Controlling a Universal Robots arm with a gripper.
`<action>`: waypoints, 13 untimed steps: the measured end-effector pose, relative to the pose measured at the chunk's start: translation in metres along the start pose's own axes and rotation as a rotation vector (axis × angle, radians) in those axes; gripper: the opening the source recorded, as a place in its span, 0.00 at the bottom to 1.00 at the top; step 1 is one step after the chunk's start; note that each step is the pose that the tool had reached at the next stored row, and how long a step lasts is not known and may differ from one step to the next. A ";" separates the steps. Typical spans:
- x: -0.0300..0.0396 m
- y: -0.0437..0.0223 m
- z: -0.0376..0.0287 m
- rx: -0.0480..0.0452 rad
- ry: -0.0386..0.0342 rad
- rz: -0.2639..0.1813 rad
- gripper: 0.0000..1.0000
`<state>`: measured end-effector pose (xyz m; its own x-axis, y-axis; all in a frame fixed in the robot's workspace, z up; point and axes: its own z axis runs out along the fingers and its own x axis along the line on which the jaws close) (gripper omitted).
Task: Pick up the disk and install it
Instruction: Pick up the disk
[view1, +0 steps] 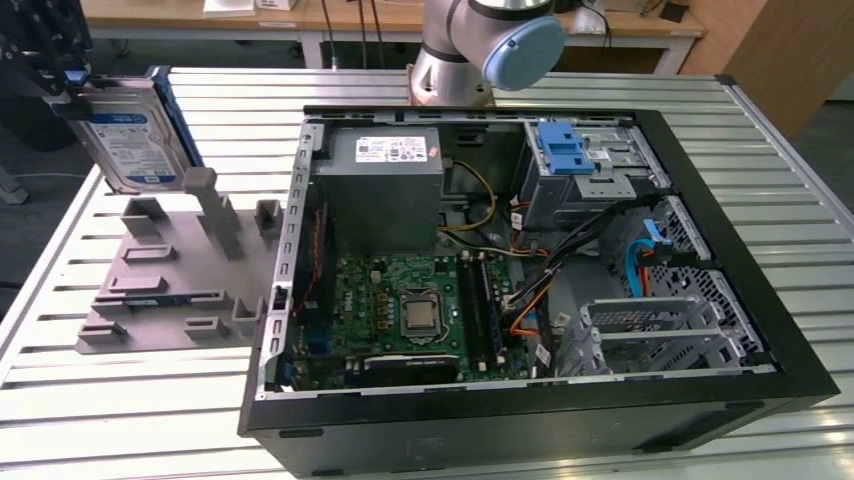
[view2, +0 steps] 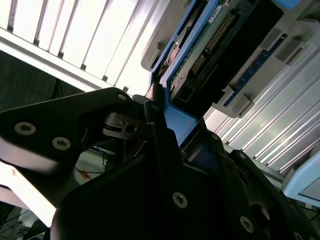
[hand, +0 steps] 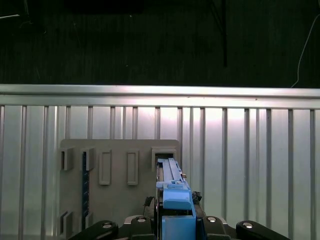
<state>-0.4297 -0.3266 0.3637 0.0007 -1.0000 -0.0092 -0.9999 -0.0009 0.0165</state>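
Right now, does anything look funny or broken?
Nothing looks broken or spilled. The disk is outside the open computer case, held on edge by the gripper over the grey holder.

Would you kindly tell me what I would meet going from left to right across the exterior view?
The disk, standing upright → the grey power supply box → the blue latch. The grey holder overlaps the disk sideways, so I leave it out.
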 end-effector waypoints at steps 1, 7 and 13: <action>0.0000 0.0000 -0.0003 0.0000 -0.0001 0.000 0.36; 0.0000 0.0001 -0.0027 -0.0001 -0.0003 0.000 0.36; -0.0001 0.0001 -0.0049 0.0000 -0.0004 0.000 0.36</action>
<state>-0.4297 -0.3266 0.3687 0.0007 -1.0000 -0.0096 -0.9999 -0.0008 0.0165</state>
